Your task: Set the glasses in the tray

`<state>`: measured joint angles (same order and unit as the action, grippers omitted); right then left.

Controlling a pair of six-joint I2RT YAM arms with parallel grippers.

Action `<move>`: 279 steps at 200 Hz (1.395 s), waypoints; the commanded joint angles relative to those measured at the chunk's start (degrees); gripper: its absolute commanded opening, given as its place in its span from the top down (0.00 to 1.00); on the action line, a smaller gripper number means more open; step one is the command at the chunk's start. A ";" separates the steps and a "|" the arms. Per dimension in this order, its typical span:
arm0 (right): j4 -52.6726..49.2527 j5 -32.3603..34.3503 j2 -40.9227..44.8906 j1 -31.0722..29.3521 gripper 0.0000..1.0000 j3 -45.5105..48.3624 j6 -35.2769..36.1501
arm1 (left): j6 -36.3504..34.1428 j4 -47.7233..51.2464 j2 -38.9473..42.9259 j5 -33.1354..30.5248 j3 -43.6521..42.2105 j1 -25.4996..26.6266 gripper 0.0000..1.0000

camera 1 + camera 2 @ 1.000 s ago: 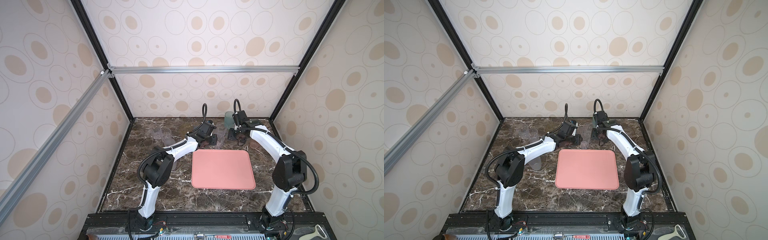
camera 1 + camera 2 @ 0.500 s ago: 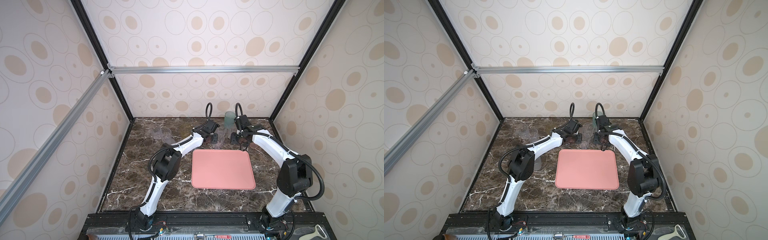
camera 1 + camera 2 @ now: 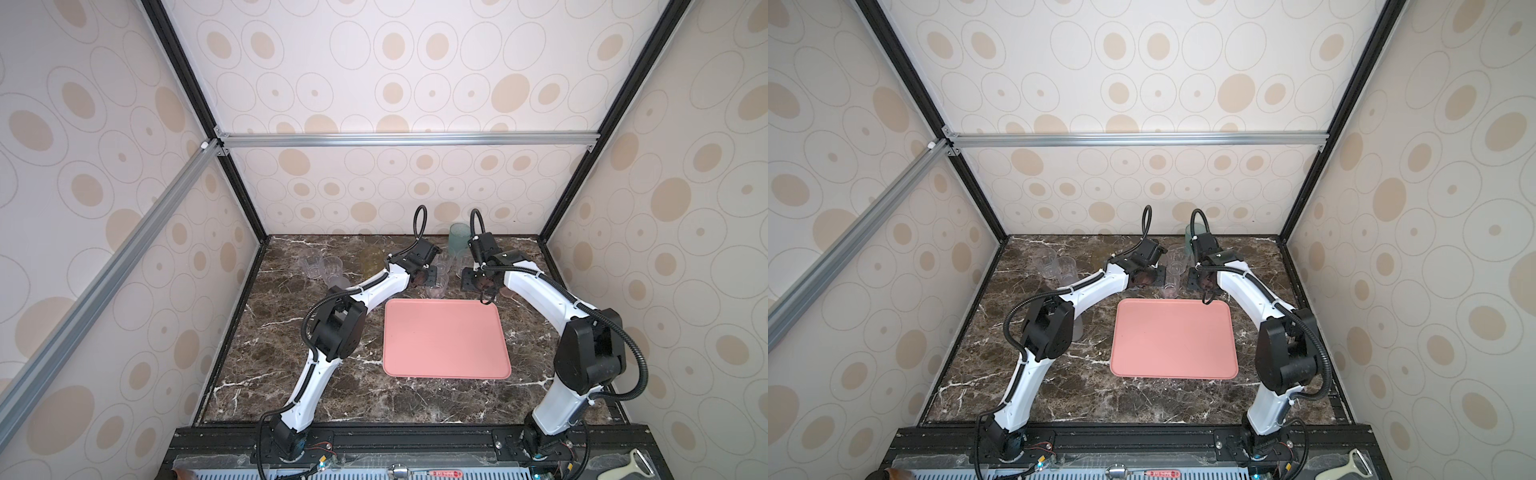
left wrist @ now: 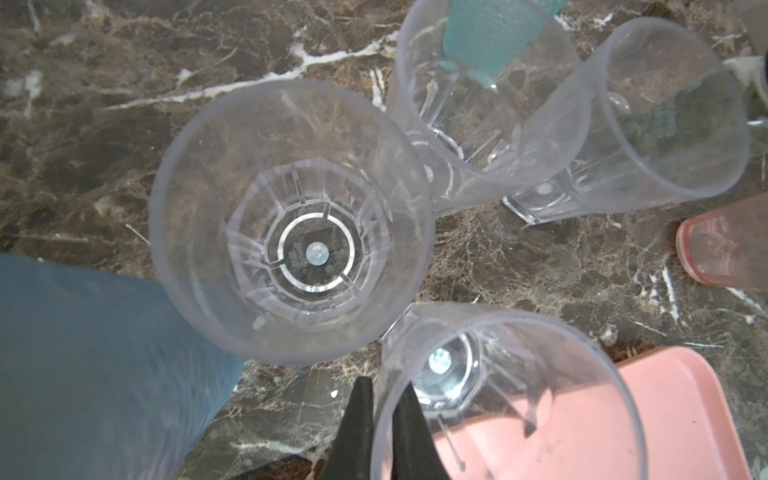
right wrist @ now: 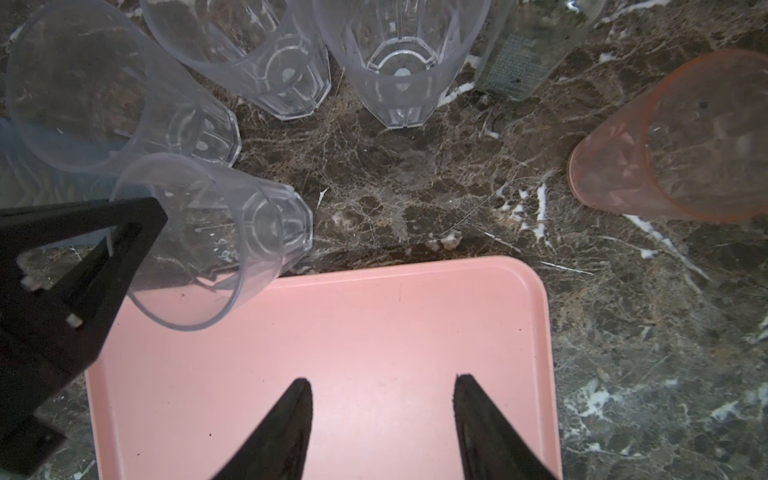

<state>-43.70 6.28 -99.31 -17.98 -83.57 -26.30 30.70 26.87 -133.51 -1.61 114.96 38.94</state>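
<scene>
left fingers [image 4: 360,419] clamped on the rim wall of a clear glass [image 4: 511,399] | glass upright, long axis vertical, mouth up, standing on the desk [image 5: 415,187] just beside the tray [image 5: 374,332], at its far edge | right fingers [image 5: 291,424] spread apart, empty, above the tray

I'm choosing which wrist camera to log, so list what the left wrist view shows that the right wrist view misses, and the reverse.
Only the left wrist view: the teal glass. Only the right wrist view: the right fingers, spread apart over the tray, holding nothing. Both: the left gripper, shut on the rim of a clear glass, the tray, the pink glass and three other clear glasses.
</scene>
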 commanded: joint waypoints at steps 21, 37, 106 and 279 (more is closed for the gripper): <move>-0.68 0.97 2.66 0.05 0.43 0.22 0.12 | 0.97 0.17 4.59 0.86 -0.89 0.08 0.99; -0.90 1.11 4.00 0.05 0.43 0.25 -0.01 | 1.44 -1.02 7.04 1.56 -2.19 0.02 1.00; -2.31 2.79 18.37 -5.72 0.49 5.08 -2.61 | 0.71 -2.55 25.12 -2.59 -21.63 1.30 1.00; 5.54 7.11 5.37 -24.75 0.69 7.37 -12.71 | 6.72 -4.24 41.84 -1.86 -42.18 4.39 1.00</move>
<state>-38.22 11.46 -92.47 -42.65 -77.38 -37.52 35.16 24.25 -94.15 -4.01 72.53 43.16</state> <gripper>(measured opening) 0.324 0.071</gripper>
